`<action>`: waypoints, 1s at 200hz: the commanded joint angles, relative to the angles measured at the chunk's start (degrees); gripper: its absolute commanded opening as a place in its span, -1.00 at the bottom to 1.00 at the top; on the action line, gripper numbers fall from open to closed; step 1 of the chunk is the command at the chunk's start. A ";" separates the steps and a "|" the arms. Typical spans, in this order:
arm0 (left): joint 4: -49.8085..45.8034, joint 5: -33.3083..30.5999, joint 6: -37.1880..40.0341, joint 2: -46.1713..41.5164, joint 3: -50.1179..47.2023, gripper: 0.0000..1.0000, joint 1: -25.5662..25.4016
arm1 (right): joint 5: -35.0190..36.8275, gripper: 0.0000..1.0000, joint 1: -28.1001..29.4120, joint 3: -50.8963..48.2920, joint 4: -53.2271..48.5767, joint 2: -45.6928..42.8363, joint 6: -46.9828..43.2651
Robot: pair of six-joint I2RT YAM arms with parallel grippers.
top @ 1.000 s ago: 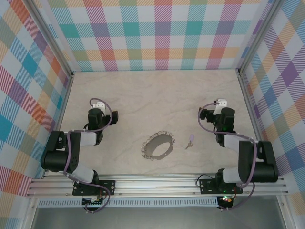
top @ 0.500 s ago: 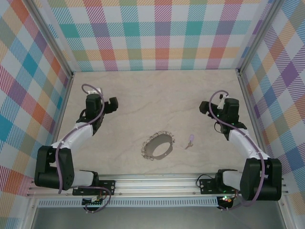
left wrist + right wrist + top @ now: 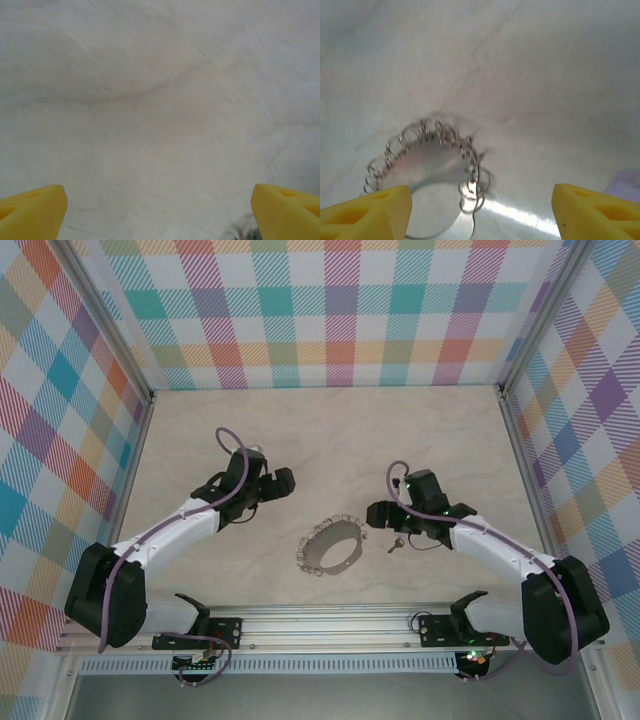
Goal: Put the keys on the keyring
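The keyring (image 3: 333,545), a wide silver hoop fringed with small wire rings, lies on the table near the front middle. In the right wrist view the keyring (image 3: 422,160) sits low and left, below and between my yellow fingertips (image 3: 367,215). The key's silvery blade (image 3: 396,544) peeks out beside my right arm, and its lilac head (image 3: 627,181) shows at the right edge. My right gripper (image 3: 381,515) (image 3: 480,220) hovers open just right of the hoop. My left gripper (image 3: 277,483) (image 3: 159,215) is open over bare table, up and left of the hoop.
The pale marble-patterned table (image 3: 330,440) is boxed in by checked walls on three sides, with metal posts at the corners. An aluminium rail (image 3: 330,625) carrying both arm bases runs along the near edge.
Both arms have swung out from near their bases toward the middle. The right gripper now sits beside the keyring and over the key, its jaws a little narrower. The left one has moved right.
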 commanded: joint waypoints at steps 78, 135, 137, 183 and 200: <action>4.43 4.77 -17.24 5.37 -3.84 0.89 -10.99 | 7.61 0.14 12.51 0.61 -0.45 8.11 8.79; 2.33 2.81 -16.32 5.59 -2.69 0.91 -11.33 | 8.29 -0.03 14.76 3.93 -1.38 10.19 8.84; 2.26 2.81 -16.34 5.56 -2.66 0.91 -11.28 | 8.25 -0.03 14.87 4.12 -1.38 10.20 8.81; -3.13 -1.28 -13.14 3.43 0.45 0.96 -9.69 | 7.47 -0.09 17.62 9.05 -1.53 13.06 8.71; -5.41 -1.67 -11.44 2.79 2.05 0.97 -7.13 | 7.08 -0.10 18.90 10.37 -1.07 15.27 8.49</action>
